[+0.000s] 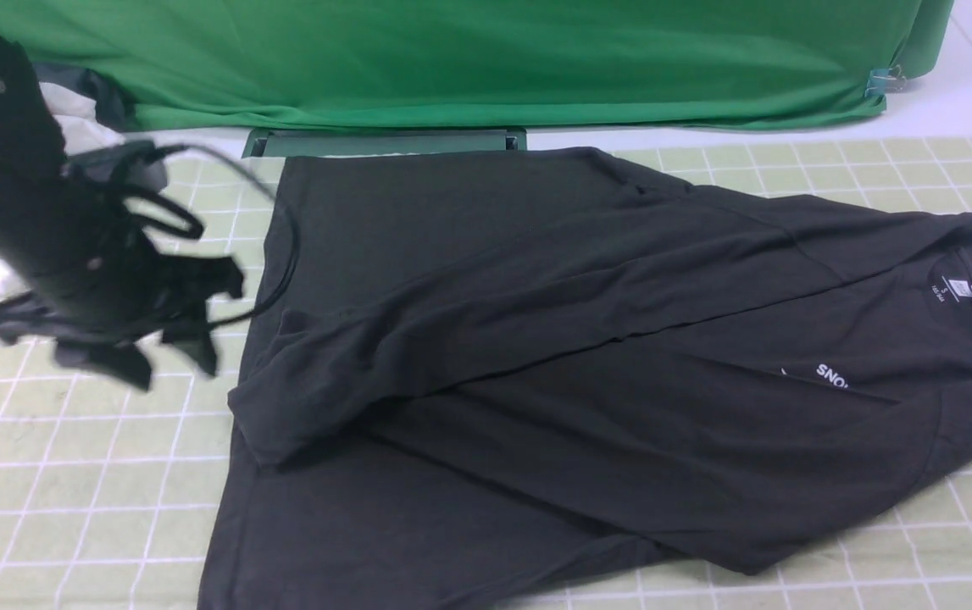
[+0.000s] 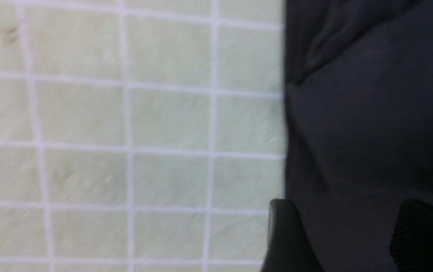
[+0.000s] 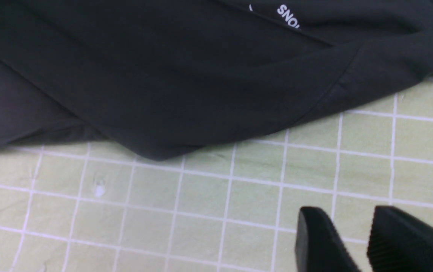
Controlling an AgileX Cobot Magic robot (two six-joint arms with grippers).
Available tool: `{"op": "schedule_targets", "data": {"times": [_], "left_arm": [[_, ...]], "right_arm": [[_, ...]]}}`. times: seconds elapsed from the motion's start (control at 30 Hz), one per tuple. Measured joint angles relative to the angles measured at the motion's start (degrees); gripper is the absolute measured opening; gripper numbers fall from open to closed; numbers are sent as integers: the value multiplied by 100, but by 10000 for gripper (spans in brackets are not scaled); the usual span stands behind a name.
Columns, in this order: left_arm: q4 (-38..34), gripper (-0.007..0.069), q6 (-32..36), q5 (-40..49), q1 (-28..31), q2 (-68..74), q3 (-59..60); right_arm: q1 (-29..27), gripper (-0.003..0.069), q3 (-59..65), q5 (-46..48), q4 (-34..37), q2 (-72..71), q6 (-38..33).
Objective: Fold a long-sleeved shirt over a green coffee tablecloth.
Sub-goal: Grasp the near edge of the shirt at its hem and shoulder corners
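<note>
The long-sleeved shirt (image 1: pixel 579 339) is black and lies spread on the green coffee tablecloth (image 1: pixel 70 474), collar to the right. One sleeve (image 1: pixel 452 339) is folded across the body, and white "SNO" lettering (image 1: pixel 833 374) shows below it. My left gripper (image 1: pixel 176 368) hovers blurred just off the shirt's left edge. In the left wrist view it (image 2: pixel 348 211) is open over the shirt (image 2: pixel 371 113) beside bare tablecloth (image 2: pixel 125 151), holding nothing. The right gripper (image 3: pixel 346 219) is open above the tablecloth (image 3: pixel 201 204), short of the shirt's edge (image 3: pixel 163 75). The right arm is out of the front view.
Plain deep green fabric (image 1: pixel 486 59) hangs along the back, held by a binder clip (image 1: pixel 880 82). A dark green bar (image 1: pixel 384 142) lies at the shirt's far edge. A white garment (image 1: pixel 79 127) sits behind the left arm, whose cables (image 1: pixel 274 254) trail over the shirt's left edge.
</note>
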Motion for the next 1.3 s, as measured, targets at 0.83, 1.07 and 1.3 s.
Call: {"op": "schedule_targets", "data": {"times": [0.83, 1.07, 1.3], "left_arm": [[-978, 337, -239, -1277, -909, -648, 3068], [-1067, 328, -182, -1300, -909, -648, 3068], [-908, 134, -187, -1992, -914, -648, 3157]], "right_arm": [[0, 221, 0, -211, 0, 0, -69], [0, 230, 0, -100, 0, 0, -75], [0, 238, 91, 266, 294, 0, -625]]}}
